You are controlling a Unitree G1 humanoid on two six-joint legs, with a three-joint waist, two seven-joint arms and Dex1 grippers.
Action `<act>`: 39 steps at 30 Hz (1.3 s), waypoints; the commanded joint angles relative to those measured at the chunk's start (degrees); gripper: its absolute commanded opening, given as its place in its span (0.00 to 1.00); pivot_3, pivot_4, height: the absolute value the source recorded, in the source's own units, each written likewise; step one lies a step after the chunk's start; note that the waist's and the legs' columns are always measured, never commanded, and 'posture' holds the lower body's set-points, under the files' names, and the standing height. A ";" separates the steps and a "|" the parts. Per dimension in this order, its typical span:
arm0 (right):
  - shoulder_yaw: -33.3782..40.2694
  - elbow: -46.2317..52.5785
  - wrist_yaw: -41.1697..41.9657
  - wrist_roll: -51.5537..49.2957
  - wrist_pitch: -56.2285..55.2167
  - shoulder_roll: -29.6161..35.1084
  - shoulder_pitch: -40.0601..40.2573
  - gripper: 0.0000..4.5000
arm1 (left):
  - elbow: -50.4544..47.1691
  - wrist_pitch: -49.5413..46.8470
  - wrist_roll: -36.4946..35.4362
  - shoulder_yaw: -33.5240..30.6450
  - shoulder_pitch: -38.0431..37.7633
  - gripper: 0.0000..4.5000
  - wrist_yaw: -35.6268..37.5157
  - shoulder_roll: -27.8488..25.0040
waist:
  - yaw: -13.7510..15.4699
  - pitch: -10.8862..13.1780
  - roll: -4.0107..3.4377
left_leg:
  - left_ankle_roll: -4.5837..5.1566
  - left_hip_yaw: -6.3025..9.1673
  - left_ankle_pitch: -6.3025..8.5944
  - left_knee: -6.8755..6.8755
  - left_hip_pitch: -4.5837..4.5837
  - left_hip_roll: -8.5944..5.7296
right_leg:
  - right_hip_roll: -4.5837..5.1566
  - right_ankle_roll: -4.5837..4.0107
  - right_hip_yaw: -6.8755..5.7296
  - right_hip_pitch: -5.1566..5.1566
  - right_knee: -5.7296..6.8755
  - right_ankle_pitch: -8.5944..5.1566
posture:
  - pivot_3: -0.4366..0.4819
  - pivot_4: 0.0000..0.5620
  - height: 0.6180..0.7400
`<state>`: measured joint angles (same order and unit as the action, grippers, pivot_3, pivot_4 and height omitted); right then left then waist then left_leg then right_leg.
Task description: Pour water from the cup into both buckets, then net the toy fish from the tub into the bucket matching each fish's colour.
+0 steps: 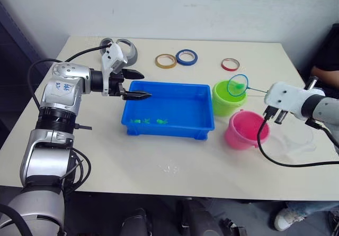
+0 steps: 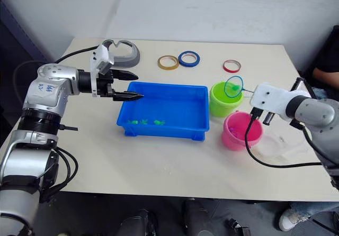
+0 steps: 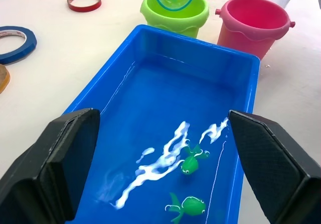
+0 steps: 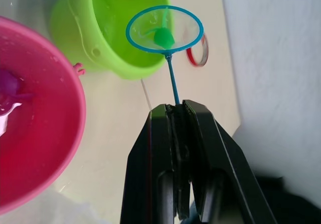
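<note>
The blue tub sits mid-table with water and three green toy fish near its front wall. To its right stand the lime green bucket and, nearer me, the pink bucket; a purple fish lies in the pink one. My right gripper is shut on the net's thin handle, and the net hangs over the green bucket with a green fish in its hoop. The clear cup stands right of the pink bucket. Over the tub's left end my left gripper is open and holds nothing.
Three tape rings lie at the back: yellow, blue and red. A grey tool rests at the back left. A person sits at the right edge. A black cable loops over the table under my right arm.
</note>
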<state>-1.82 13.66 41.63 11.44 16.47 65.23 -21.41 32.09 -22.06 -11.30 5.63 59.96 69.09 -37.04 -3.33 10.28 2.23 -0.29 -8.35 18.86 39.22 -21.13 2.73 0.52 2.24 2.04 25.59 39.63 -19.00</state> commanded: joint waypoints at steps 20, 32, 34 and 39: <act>0.51 0.52 -11.42 30.74 -21.56 3.07 3.82 0.00 | -1.72 0.38 0.01 -0.93 0.78 0.99 0.91 0.27 | 0.05 0.01 -0.01 | -0.01 -0.05 -0.01 0.01 0.04 -0.02 | 0.00 0.00 0.02 0.00 0.03 0.00 | 0.48 0.27 0.98; 8.14 7.42 7.19 7.70 0.80 -7.14 -4.18 0.00 | -4.23 -1.56 -0.60 -1.62 -0.83 0.99 1.63 -1.96 | -0.02 0.02 -0.04 | -0.04 -0.04 -0.03 0.06 0.08 0.00 | -0.03 0.00 0.02 -0.01 0.18 0.00 | 0.48 0.27 0.98; 7.79 8.79 9.75 3.44 5.48 -8.88 -7.08 0.00 | -5.16 -2.41 -0.66 -1.92 -1.64 0.99 2.16 -3.39 | -0.08 0.02 -0.05 | -0.05 -0.02 -0.03 0.06 0.09 0.02 | -0.04 0.00 0.00 -0.01 0.18 0.00 | 0.48 0.27 0.98; 3.93 10.86 14.13 -5.29 13.83 -13.80 -12.49 0.00 | -7.33 -4.03 -0.63 -2.76 -3.59 0.99 3.09 -7.79 | -0.03 0.02 -0.05 | -0.05 -0.01 -0.03 0.06 0.09 0.01 | -0.02 -0.01 0.00 -0.01 0.20 0.00 | 0.48 0.27 0.98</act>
<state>2.92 22.42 54.22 9.28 28.30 52.31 -32.78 27.48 -25.59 -11.18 4.98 56.57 71.36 -42.60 -3.36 10.30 2.18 -0.34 -8.34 18.83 39.28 -21.05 2.75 0.50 2.23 2.03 25.58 39.81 -19.00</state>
